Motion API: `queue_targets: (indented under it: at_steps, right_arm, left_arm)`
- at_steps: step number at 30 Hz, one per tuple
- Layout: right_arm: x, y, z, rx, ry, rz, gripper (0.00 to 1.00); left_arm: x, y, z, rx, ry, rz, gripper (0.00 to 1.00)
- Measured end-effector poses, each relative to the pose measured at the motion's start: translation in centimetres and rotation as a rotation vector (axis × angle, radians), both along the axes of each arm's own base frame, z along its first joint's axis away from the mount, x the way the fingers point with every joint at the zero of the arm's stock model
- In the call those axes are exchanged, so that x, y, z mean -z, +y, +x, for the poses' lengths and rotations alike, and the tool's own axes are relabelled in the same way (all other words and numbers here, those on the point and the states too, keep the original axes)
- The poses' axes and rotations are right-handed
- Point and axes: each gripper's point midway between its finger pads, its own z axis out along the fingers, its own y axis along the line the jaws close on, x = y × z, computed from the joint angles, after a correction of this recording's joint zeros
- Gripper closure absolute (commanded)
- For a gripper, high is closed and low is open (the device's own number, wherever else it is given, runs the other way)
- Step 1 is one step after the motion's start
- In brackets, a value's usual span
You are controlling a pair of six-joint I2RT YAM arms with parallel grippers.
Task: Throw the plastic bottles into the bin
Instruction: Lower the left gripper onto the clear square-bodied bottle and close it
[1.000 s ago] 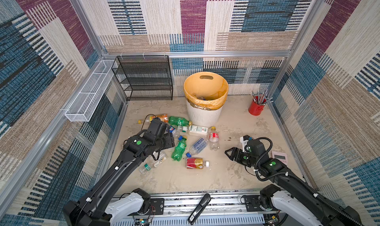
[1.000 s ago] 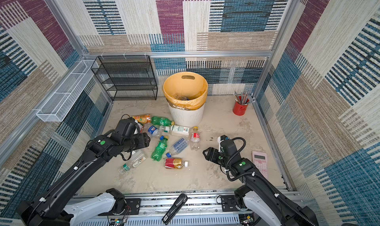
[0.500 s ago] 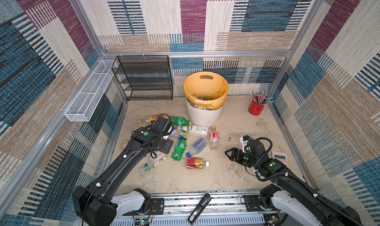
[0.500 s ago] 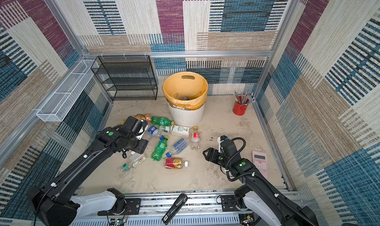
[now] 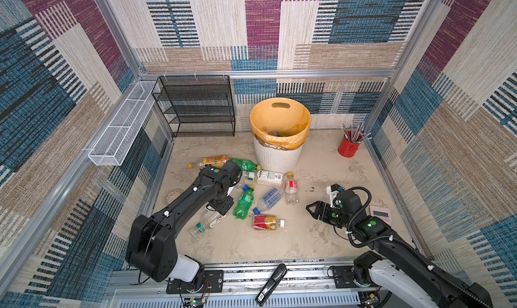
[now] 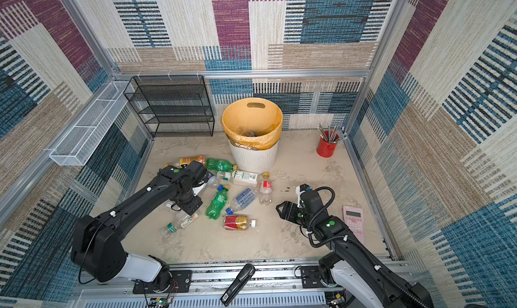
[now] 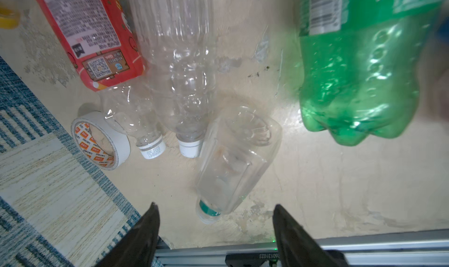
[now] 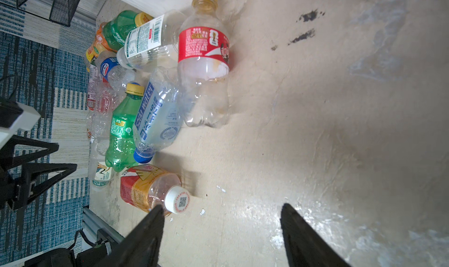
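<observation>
At far left a white wire basket (image 5: pixel 117 135) hangs on the woven wall, beside a black mesh rack (image 5: pixel 195 107). My left gripper (image 7: pixel 215 229) hangs low over the scuffed beige floor (image 5: pixel 321 158), jaws apart and empty. A crumpled clear bottle (image 7: pixel 233 156) lies just ahead, its teal-banded cap pointing into the gap between my fingertips and touching neither. A roll of white tape (image 7: pixel 99 142) lies nearby at the wall's foot, and a dimpled green bottle (image 7: pixel 359 83) lies on the bottle's other side. The plastic bottles (image 5: pixel 270 198), thin, clear or green, some dented, lie in a loose heap on the floor between my arms, in front of the bin (image 5: pixel 277 159). That bin, round, ribbed and white, with an orange-yellow bag liner, stands near the back wall and holds a few clear bottles. My right gripper (image 8: pixel 221 219) hovers over bare floor, jaws wide with nothing between them. A red-and-gold labelled bottle (image 8: pixel 150 188) with a white cap lies near one fingertip, outside the gap. At right a red cup (image 5: pixel 348 149) holds pencils, and a pink calculator (image 6: pixel 354 222) lies flat.
</observation>
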Motion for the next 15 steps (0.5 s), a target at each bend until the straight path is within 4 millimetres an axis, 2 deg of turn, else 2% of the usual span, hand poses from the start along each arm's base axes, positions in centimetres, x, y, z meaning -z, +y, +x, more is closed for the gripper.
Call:
queue_targets:
  at_steps: [4, 15]
  right_arm:
    - [-0.2, 0.0, 0.0, -0.004, -0.006, -0.002, 0.23]
    - [0.0, -0.2, 0.0, -0.002, -0.003, -0.016, 0.23]
  left_arm:
    - [1.6, 0.8, -0.5, 0.027, 0.063, 0.057, 0.21]
    - [3.5, 1.5, -1.1, 0.058, 0.151, 0.070, 0.20]
